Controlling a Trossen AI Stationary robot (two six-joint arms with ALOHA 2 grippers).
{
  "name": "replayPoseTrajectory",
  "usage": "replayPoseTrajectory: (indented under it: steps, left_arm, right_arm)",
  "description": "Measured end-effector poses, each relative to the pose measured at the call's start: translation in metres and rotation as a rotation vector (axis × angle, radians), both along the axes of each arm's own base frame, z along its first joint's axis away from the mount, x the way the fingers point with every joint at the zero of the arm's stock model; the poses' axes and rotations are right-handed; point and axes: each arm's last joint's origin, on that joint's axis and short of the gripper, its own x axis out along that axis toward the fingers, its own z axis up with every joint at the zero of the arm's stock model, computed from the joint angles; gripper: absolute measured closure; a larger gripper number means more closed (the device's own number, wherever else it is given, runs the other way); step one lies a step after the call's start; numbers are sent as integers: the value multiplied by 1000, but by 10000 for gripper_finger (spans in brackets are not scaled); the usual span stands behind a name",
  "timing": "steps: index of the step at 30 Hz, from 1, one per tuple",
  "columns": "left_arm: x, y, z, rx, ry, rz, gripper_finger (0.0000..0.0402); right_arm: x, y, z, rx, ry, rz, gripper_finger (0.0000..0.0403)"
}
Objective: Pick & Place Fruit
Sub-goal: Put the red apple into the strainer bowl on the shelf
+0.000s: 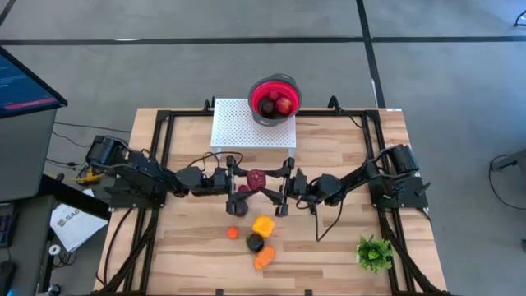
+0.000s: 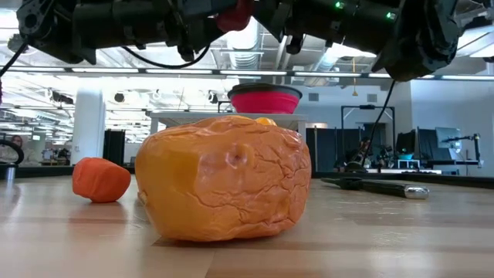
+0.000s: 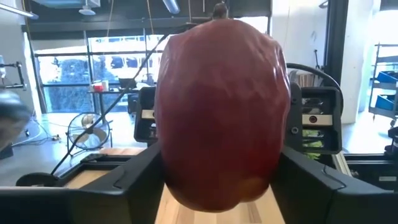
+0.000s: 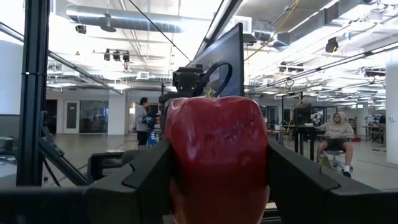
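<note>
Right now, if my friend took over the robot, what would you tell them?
Left gripper and right gripper meet at mid-table, both closed on one dark red fruit, held above the wood.
Done: some red fruits sit in the red bowl on the white perforated stand.
Left: the yellow, blackish and two orange pieces near the front edge.
Which gripper lets go first isn't clear.
</note>
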Motion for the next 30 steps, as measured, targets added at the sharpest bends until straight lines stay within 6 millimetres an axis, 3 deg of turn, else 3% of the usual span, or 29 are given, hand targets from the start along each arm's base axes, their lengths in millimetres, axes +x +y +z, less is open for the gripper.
replayPoseTrajectory:
  steps: [16, 22, 30]
  left_arm:
    - [1, 0, -4, 6, 50, 3, 175]
    - [2, 0, -11, 16, 115, -2, 170]
    - [2, 0, -18, 22, 187, 7, 166]
  right_arm:
    - [-1, 3, 4, -27, 107, -5, 142]
    - [-14, 6, 26, -59, 338, 35, 111]
    - [-26, 1, 82, -41, 783, 32, 91]
